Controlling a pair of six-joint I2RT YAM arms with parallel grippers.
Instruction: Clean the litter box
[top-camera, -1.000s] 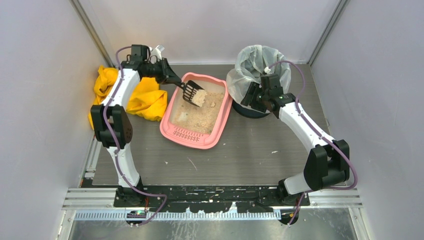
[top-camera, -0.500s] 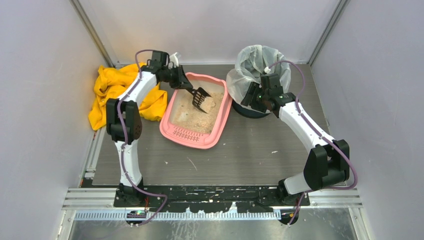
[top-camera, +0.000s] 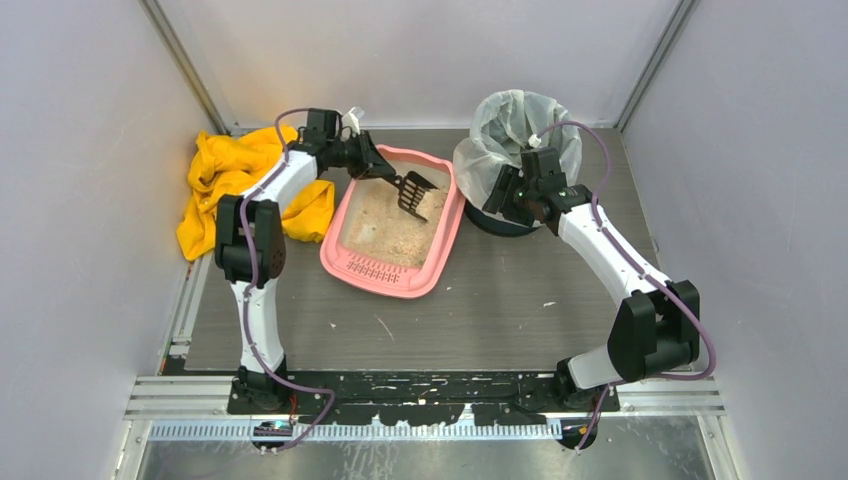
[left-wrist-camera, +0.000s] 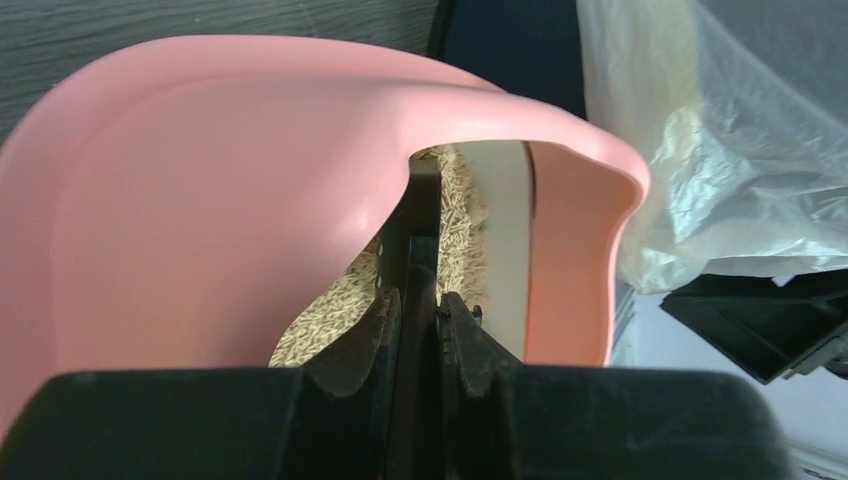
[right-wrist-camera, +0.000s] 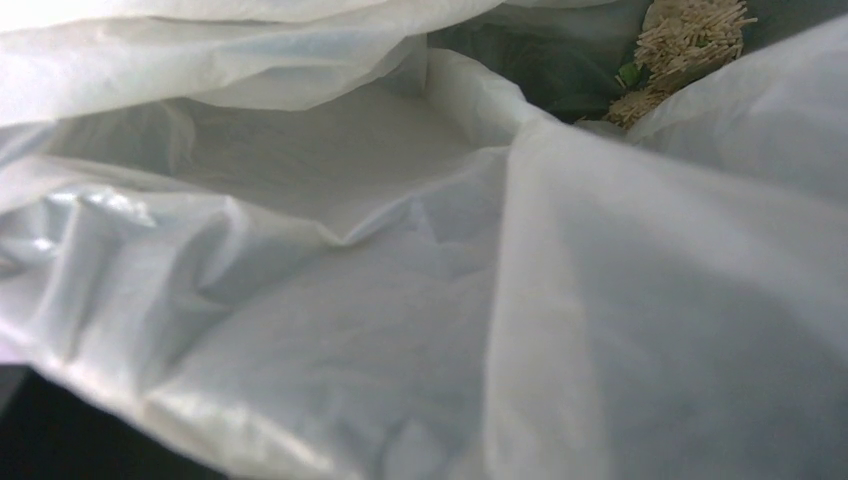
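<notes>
- The left gripper (top-camera: 383, 168) sits at the upper left corner of the litter box, its fingers (left-wrist-camera: 385, 325) narrowed onto the thin black handle of a scoop (top-camera: 416, 192).
- In the left wrist view the handle runs up the centre of the frame between the 2 fingers, with the pink wall curving round it.
- The slotted scoop head hangs over the upper right part of the litter (top-camera: 385, 225), tilted; whether it touches the grains I cannot tell.
- The litter box (top-camera: 345, 258) lies in the upper middle of the top view, angled, its slotted lip toward the bottom of the frame.
- The right gripper (top-camera: 503, 196) is at the lower left side of the bin (top-camera: 490, 222), just right of the litter box; how far its fingers are apart I cannot tell.
- The right wrist view is filled by the clear liner (right-wrist-camera: 350, 300), with beige grains (right-wrist-camera: 690, 40) in the upper right corner.
- A yellow cloth (top-camera: 215, 180) is bunched at the left, beside the left arm.
</notes>
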